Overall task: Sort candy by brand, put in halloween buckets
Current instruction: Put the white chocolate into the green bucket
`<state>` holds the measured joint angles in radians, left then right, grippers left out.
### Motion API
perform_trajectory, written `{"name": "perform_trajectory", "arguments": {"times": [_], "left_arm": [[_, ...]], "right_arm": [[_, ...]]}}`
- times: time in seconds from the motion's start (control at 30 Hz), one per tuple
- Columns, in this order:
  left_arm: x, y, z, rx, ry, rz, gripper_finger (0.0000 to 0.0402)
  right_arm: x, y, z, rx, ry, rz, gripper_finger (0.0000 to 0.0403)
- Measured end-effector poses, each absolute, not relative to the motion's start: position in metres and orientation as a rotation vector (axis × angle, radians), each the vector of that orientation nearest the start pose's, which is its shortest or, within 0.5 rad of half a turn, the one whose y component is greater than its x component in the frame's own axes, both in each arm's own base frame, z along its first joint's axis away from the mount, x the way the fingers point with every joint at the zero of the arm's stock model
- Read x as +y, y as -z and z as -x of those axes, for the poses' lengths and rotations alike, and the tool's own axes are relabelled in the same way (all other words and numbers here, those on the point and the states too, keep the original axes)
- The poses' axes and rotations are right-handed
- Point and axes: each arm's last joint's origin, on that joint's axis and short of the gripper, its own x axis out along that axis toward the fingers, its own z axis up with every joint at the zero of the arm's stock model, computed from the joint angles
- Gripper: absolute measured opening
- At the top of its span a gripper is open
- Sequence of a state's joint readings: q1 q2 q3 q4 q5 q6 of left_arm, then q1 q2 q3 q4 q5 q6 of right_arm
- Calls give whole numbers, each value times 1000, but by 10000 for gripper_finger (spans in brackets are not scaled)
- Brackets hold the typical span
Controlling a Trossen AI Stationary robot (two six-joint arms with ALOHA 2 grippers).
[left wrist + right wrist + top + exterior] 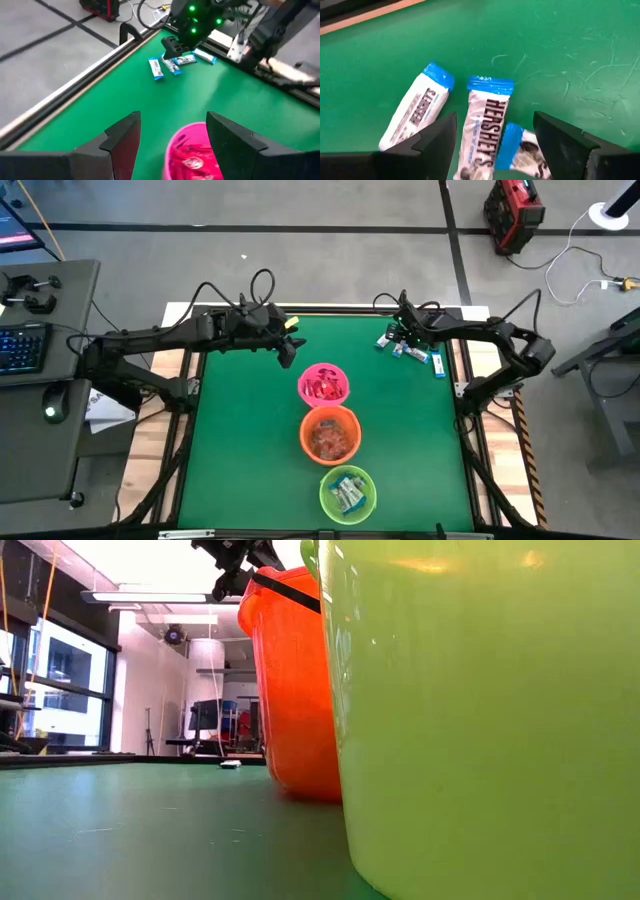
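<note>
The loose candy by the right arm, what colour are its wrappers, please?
White with blue ends; right wrist view shows it best.

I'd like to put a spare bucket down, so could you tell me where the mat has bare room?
The green mat is bare left of the bucket column, and right of it below the loose candy. The middle is crowded: pink bucket, orange bucket, green bucket. The right gripper hovers at the candies.

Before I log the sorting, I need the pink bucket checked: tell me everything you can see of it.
The pink bucket is a small round pail of glossy plastic, upright and open-topped on the green table. Red-wrapped candy lies inside. It is the farthest in the row, right against the orange bucket. The open left gripper hovers beside it, not touching.
</note>
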<state>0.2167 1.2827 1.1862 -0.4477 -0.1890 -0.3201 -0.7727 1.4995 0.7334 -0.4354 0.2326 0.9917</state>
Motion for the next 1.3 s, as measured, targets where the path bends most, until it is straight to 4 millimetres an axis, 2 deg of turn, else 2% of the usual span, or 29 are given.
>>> {"name": "perform_trajectory", "arguments": {"times": [0.17,0.37,0.57,0.7,0.9,0.97,1.03,1.2,1.3], "left_arm": [[76,-343,-265,499,-495,230,213],[105,-343,-252,514,-624,230,213],[127,-346,-235,527,-617,225,213],[135,-350,-226,510,-644,241,213],[138,-354,-218,493,-659,247,213],[139,-354,-218,494,-664,248,213],[139,-354,-217,494,-666,248,213],[139,-354,-217,492,-668,252,213],[139,-354,-217,492,-678,253,213]], "right_arm": [[-185,-142,-180,673,1471,-1129,255],[-190,-135,-185,638,1509,-1162,255],[-201,-137,-205,723,1510,-1122,247],[-208,-136,-217,844,1501,-1070,205],[-207,-135,-224,942,1475,-1009,81],[-205,-138,-223,964,1450,-987,39],[-201,-144,-220,1010,1421,-949,14],[-193,-180,-210,963,1384,-867,13],[-180,-209,-206,904,1314,-795,6]]}}
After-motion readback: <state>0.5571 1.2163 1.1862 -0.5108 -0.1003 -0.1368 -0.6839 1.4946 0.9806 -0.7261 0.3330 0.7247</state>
